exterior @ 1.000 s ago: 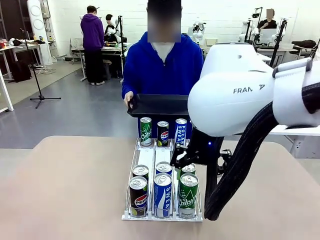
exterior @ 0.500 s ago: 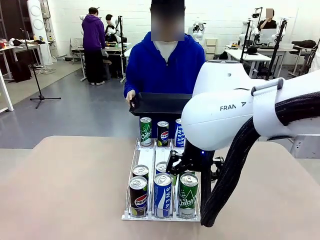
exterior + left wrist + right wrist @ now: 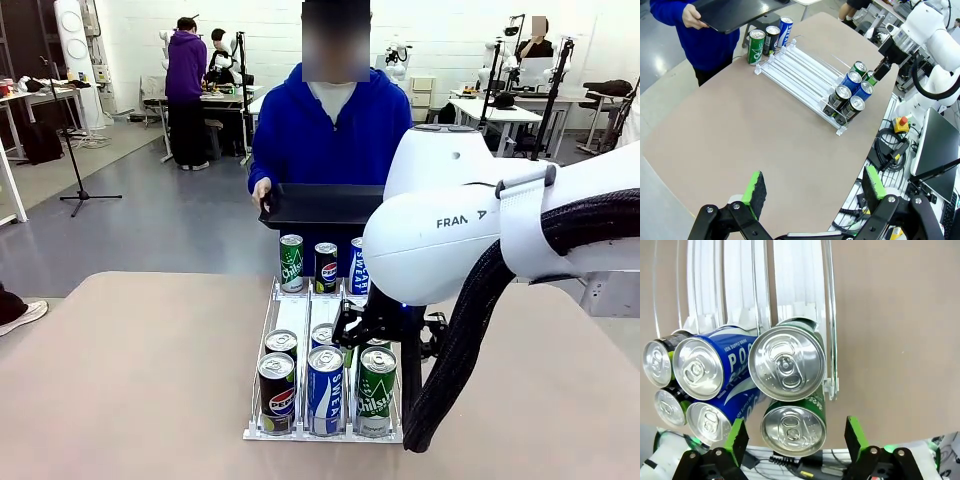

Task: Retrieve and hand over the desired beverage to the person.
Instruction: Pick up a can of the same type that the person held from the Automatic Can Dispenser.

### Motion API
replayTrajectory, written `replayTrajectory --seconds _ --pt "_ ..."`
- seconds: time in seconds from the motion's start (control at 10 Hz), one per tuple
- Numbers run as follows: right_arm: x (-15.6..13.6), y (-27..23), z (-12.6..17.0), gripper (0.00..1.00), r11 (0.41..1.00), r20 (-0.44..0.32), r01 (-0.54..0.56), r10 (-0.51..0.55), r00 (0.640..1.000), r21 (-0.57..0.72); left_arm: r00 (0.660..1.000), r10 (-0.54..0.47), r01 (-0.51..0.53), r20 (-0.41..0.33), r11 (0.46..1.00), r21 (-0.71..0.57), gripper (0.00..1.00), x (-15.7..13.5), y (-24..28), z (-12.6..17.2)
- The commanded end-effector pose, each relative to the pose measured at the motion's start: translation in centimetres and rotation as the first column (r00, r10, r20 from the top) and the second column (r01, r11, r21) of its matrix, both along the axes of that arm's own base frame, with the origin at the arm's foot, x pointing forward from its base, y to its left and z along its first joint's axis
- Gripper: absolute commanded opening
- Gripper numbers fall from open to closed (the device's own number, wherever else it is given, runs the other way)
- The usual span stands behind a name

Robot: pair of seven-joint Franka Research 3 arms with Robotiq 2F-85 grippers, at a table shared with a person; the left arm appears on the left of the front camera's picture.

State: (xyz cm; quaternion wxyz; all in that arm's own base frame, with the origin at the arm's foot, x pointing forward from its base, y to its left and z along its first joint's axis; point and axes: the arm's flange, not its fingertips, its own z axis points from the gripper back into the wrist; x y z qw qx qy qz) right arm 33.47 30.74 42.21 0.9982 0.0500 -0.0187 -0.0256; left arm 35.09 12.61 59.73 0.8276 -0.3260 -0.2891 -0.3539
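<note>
A white wire rack (image 3: 290, 310) holds cans in three lanes: black cola, blue and green. My right gripper (image 3: 378, 335) hangs over the near end of the green lane. In the right wrist view its green pads (image 3: 737, 437) stand wide apart on either side of the front green can (image 3: 792, 427), with a gap on each side, so my right gripper (image 3: 792, 424) is open. A second green can (image 3: 787, 362) sits just behind. The person (image 3: 320, 130) in a blue hoodie stands at the far edge holding a black tray (image 3: 320, 208). My left gripper (image 3: 812, 192) is open, high above the table.
Three more cans (image 3: 326, 266) stand at the rack's far end, below the tray. Blue cans (image 3: 702, 367) and cola cans (image 3: 277, 385) crowd the lanes beside the green one. Bare tabletop (image 3: 130, 380) lies left of the rack. Other people work at tables far behind.
My right arm has come down and shifted left over the rack's near end, mostly in the first half second. Its pads stay wide apart. A shoe has appeared at the left edge.
</note>
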Motion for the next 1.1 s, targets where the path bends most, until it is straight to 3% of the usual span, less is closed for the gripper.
replayTrajectory --seconds 0.0,0.1,0.2,0.3,0.5,0.6,0.7,0.9,1.0 --pt "0.0 -0.2 -0.9 0.59 0.998 0.054 -0.056 0.057 0.997 -0.013 1.0 -0.016 0.016 0.021 1.0 -0.014 1.0 0.0 0.2 0.1" --pt "-0.2 -0.3 -0.9 0.46 0.997 0.066 -0.078 0.079 0.995 -0.023 1.0 -0.016 0.016 0.021 1.0 -0.014 1.0 0.0 0.2 0.1" --pt "-0.3 -0.2 -0.8 0.05 0.996 0.065 -0.09 0.091 0.994 -0.02 1.0 -0.016 0.016 0.021 1.0 -0.014 1.0 0.0 0.2 0.1" --pt "-0.4 -0.2 -0.8 0.0 0.996 0.055 -0.091 0.091 0.994 -0.019 1.0 -0.016 0.016 0.021 1.0 -0.014 1.0 0.0 0.2 0.1" --pt "-0.4 -0.2 -0.7 0.0 0.996 0.005 -0.077 0.077 0.997 -0.035 1.0 -0.016 0.016 0.021 1.0 -0.014 1.0 0.0 0.2 0.1" --pt "-0.5 -0.2 -0.4 0.07 0.997 -0.042 -0.056 0.054 0.998 -0.05 1.0 -0.016 0.016 0.021 1.0 -0.014 1.0 0.0 0.2 0.1" --pt "-0.6 -0.1 0.3 0.04 0.997 -0.071 -0.031 0.026 0.997 -0.067 1.0 -0.016 0.016 0.021 1.0 -0.014 1.0 0.0 0.2 0.1" --pt "-0.4 0.4 5.0 0.0 0.995 -0.127 -0.033 0.021 0.992 -0.09 1.0 -0.016 0.016 0.021 1.0 -0.014 1.0 0.0 0.2 0.1" --pt "0.0 0.7 9.4 0.0 0.989 -0.171 -0.059 0.036 0.985 -0.132 1.0 -0.016 0.016 0.021 1.0 -0.014 1.0 0.0 0.2 0.1"
